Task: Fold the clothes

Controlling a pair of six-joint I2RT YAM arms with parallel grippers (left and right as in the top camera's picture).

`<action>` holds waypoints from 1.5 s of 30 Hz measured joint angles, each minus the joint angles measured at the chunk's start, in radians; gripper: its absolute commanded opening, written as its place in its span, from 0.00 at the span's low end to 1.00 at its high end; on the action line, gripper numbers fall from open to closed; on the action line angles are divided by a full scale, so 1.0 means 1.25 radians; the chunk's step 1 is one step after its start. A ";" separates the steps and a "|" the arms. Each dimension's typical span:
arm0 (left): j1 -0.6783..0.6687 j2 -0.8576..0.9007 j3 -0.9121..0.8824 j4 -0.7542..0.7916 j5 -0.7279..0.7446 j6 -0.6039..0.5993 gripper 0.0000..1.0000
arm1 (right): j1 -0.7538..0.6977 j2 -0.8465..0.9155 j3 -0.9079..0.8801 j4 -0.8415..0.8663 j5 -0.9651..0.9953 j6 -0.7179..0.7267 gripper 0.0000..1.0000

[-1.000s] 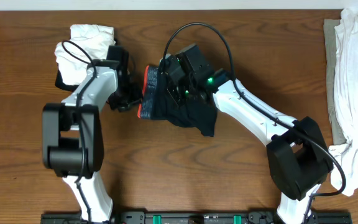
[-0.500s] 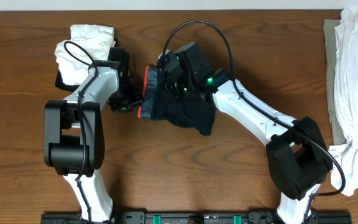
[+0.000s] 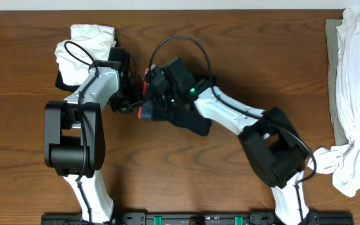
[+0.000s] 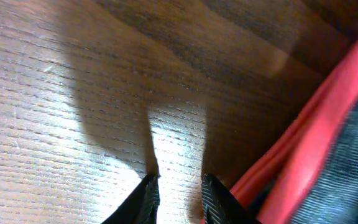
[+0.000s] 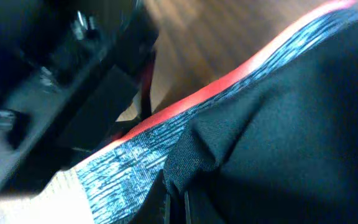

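Looking down from overhead: the leggings [image 3: 192, 120] sit bunched mid-table [image 3: 249, 44], with the red-edged waistband [image 3: 144, 112] turned toward the left arm [image 3: 99, 94]. The left gripper [image 3: 132, 101] is right at that band. The right gripper [image 3: 157, 101] is down on the bundle, and its wrist covers the jaws from here. A white garment [image 3: 87, 42] lies crumpled beyond the left arm. A white and beige pile [image 3: 355, 81] runs along the far right edge, well apart.

Left wrist now: the fingers [image 4: 146, 198] are slightly apart, with bare wood showing in the gap and nothing between them. The red edge [image 4: 316, 143] lies just beside one finger; whether it touches, I can't tell.

Right wrist: jaws together, pinching a puckered fold [image 5: 191, 155] of the black fabric. The grey waistband and its red edge cross the frame above it, with the left arm's dark body close behind.
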 measured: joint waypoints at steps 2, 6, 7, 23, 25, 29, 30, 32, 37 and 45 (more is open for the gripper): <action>0.000 0.000 0.000 0.000 0.000 0.001 0.27 | 0.009 0.009 0.000 0.000 -0.002 0.000 0.13; 0.000 0.000 0.000 0.000 0.000 0.003 0.27 | 0.016 0.010 0.000 0.006 -0.007 0.004 0.55; 0.000 0.000 0.000 0.000 0.000 0.005 0.27 | 0.016 0.010 0.000 0.006 -0.009 0.002 0.60; 0.002 -0.064 0.007 -0.007 -0.001 0.028 0.49 | -0.060 -0.229 0.002 -0.187 -0.029 -0.017 0.84; 0.002 -0.103 0.010 -0.007 -0.001 0.027 0.50 | -0.086 -0.287 0.007 -0.243 0.002 -0.018 0.85; 0.002 -0.170 0.026 -0.011 0.000 0.027 0.51 | -0.150 -0.353 0.016 -0.357 0.072 -0.018 0.88; 0.002 -0.180 0.028 -0.012 0.001 0.027 0.50 | -0.167 -0.359 0.016 -0.382 0.089 -0.018 0.89; 0.001 -0.193 0.032 -0.013 0.011 0.027 0.48 | -0.200 -0.359 0.016 -0.425 0.116 -0.019 0.92; 0.001 -0.192 0.032 -0.001 0.086 0.032 0.40 | -0.286 -0.349 0.010 -0.488 0.161 -0.019 0.99; 0.000 -0.174 0.032 0.015 0.186 0.041 0.41 | -0.407 -0.331 0.006 -0.524 0.183 -0.015 0.99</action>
